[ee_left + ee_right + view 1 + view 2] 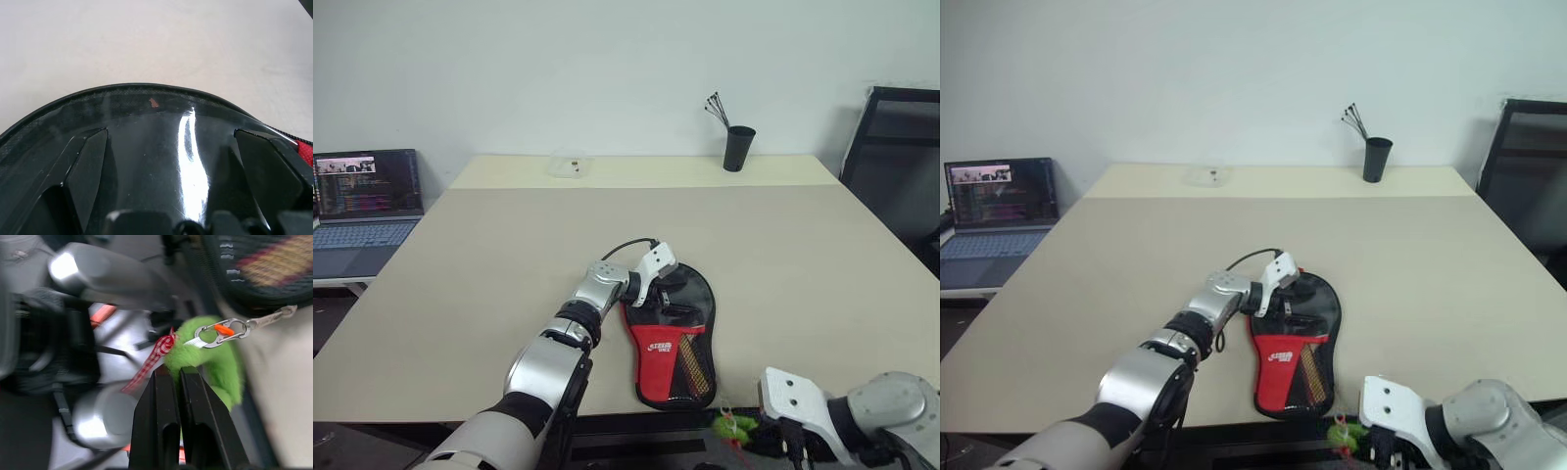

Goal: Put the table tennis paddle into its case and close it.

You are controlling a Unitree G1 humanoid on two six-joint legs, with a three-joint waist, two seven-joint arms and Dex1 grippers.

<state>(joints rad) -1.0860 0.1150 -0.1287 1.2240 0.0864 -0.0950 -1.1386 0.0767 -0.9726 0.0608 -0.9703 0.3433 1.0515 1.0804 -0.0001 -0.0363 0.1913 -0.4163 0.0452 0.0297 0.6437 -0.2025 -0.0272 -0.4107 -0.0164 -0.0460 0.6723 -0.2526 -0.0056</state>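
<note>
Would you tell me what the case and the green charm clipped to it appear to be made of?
The case looks like soft red and black fabric with a mesh pocket, its round end glossy. The green charm seems plush, fuzzy-edged, on a shiny metal clip.

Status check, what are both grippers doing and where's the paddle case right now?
Left gripper open, fingers pressing the case's round end. Right gripper shut on green fuzzy charm clipped to the case. Case lies red side up at table's near edge. Nothing blocking.
</note>
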